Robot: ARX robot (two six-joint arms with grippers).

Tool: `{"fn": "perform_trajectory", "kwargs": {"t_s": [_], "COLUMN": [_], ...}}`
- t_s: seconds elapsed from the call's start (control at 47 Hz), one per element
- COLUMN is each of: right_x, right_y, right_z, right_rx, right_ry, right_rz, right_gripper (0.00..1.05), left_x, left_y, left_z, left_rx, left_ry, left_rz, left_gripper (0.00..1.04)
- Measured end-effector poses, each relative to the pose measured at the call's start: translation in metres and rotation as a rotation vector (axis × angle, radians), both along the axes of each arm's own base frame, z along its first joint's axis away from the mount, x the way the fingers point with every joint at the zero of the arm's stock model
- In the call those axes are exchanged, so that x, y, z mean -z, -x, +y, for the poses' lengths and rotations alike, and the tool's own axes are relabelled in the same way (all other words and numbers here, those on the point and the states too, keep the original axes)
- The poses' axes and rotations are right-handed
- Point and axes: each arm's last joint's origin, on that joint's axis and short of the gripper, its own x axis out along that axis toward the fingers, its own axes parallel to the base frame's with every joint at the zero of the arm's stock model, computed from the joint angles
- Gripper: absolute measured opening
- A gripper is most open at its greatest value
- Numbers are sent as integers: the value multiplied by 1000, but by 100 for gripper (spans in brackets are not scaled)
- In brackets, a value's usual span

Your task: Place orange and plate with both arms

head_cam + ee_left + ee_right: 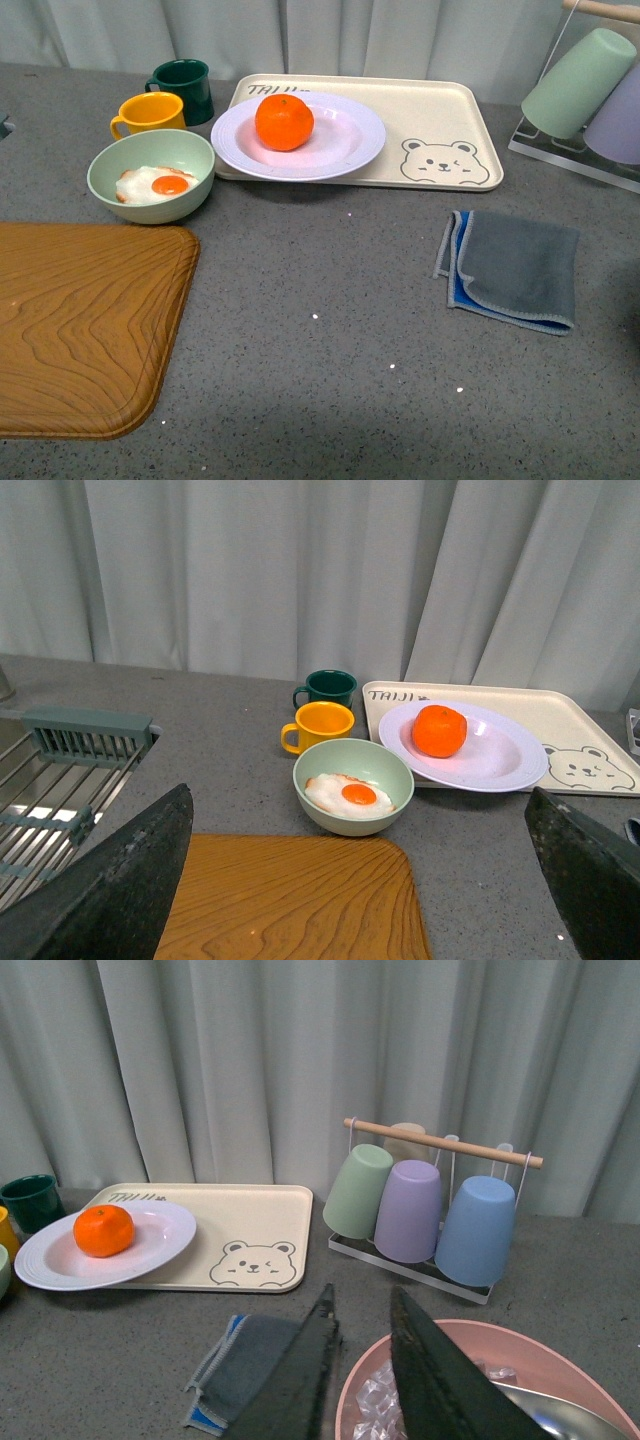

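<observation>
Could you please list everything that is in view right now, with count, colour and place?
orange: 1, bright orange, in the plate
plate: 1, white, on the tray's left part
tray: 1, cream with a bear, far centre
bowl: 1, pale green, holding a fried egg, left of the plate
mugs: 2, yellow and dark green, behind the bowl
wooden board: 1, brown, near left
cloth: 1, grey with blue, folded, right
cup rack: 1, holding green, purple and blue cups plus a pale one behind
pink basin: 1, near right
sink rack: 1, grey-green, far left
left pincer: open
right pincer: nearly closed, empty
</observation>
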Motion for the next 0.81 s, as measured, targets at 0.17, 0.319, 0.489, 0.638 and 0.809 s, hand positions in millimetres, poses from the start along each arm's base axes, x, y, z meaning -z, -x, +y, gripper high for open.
{"fn": "perform_trajectory", "kwargs": {"t_s": [0.17, 0.319, 0.489, 0.638, 0.809], "right_x": [0, 0, 0, 0, 0], "right_y": [0, 0, 0, 0, 0], "right_z": [0, 0, 0, 0, 0], "right_rx": [0, 0, 0, 0, 0], "right_ry": [0, 0, -1, -1, -1], "right_rz": [-1, -1, -1, -1, -1], "right_gripper": [52, 87, 95, 95, 95], "left_x": [0, 0, 0, 0, 0], "left_y": [0, 0, 0, 0, 0], "left_z": [0, 0, 0, 0, 0], "left_rx": [0, 0, 0, 0, 0], "left_ry": [0, 0, 0, 0, 0], "left_rz": [0, 0, 0, 0, 0], "left_gripper": [98, 98, 98, 98, 98]}}
